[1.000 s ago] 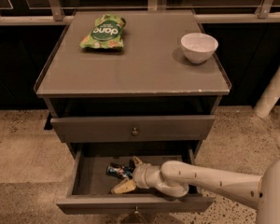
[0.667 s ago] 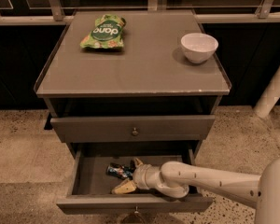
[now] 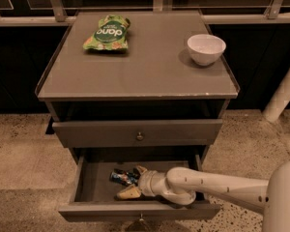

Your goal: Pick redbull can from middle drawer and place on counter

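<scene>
The redbull can (image 3: 122, 176) lies on its side in the open middle drawer (image 3: 94, 182), near its back, dark blue with silver. My gripper (image 3: 134, 181) reaches into the drawer from the right on a white arm. Its two tan fingers (image 3: 127, 193) are spread, one behind the can's right end and one in front of it. The jaws stand open around the can's end and are not closed on it. The counter (image 3: 150, 66) is the grey cabinet top above.
A green snack bag (image 3: 107, 33) lies at the counter's back left and a white bowl (image 3: 206, 48) at its back right. The upper drawer front (image 3: 137, 132) is closed above the open drawer. A white post (image 3: 282, 93) stands to the right on speckled floor.
</scene>
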`<state>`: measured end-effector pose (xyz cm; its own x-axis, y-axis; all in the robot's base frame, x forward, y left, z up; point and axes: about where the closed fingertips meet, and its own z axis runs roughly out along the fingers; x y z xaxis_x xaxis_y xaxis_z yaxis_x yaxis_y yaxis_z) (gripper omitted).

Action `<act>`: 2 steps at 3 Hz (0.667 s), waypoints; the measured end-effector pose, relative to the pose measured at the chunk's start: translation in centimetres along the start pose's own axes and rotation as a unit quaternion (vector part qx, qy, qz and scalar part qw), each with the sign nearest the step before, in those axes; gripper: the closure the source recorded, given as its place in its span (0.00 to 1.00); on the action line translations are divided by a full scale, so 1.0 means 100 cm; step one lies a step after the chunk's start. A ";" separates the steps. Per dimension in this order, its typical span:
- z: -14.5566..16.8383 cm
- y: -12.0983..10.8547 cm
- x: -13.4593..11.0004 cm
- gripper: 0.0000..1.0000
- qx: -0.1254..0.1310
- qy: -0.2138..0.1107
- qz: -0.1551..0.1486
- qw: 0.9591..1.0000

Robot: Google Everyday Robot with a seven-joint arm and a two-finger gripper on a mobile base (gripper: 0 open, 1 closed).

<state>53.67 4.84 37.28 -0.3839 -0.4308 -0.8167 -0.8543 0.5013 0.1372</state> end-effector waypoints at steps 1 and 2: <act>0.000 0.000 0.000 0.42 0.000 0.000 0.000 1.000; 0.000 0.000 0.000 0.65 0.000 0.000 0.000 1.000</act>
<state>53.67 4.85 37.28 -0.3839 -0.4308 -0.8167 -0.8544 0.5012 0.1372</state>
